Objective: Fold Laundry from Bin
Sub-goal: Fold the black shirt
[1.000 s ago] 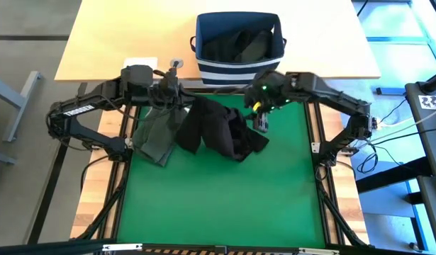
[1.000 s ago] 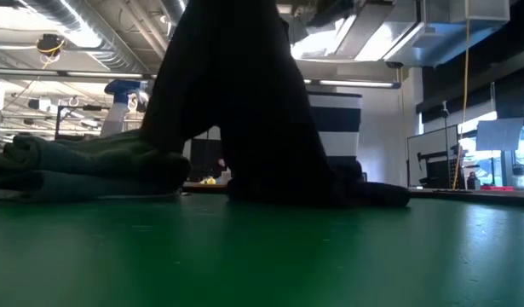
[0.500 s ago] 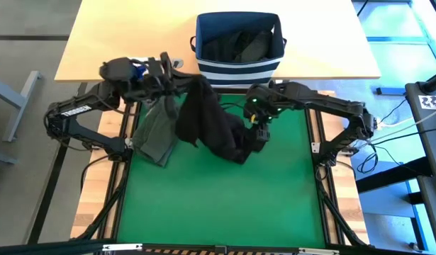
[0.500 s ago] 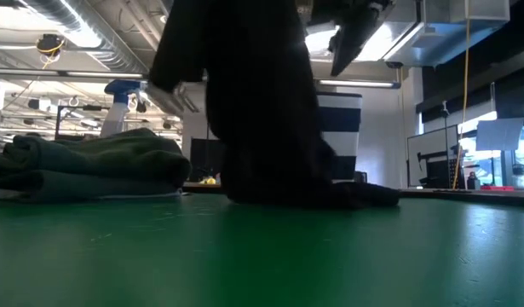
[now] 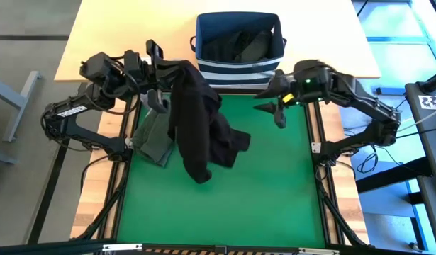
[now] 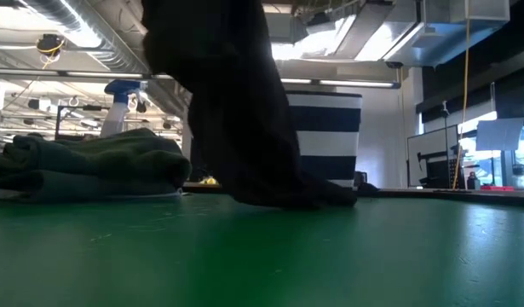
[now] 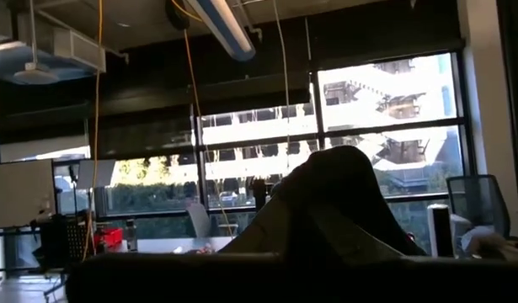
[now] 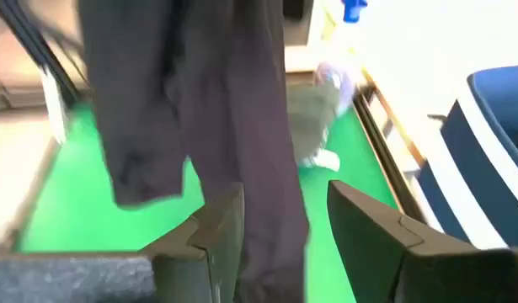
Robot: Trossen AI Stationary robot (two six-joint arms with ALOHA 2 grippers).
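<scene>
Two views differ: overhead, left fingers (image 5: 163,69) pinch the black garment (image 5: 198,127); right wrist shows right fingers (image 8: 360,220) apart.

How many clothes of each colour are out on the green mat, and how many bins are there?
Black garment, hanging from the left gripper: 1
Dark olive green garment, lying on the mat: 1
Striped navy bin, with more cloth inside: 1
Total: 3

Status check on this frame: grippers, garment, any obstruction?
Left gripper shut on black garment, lifted, hem on mat. Right gripper open, empty, beside it. Olive garment lies underneath.
</scene>
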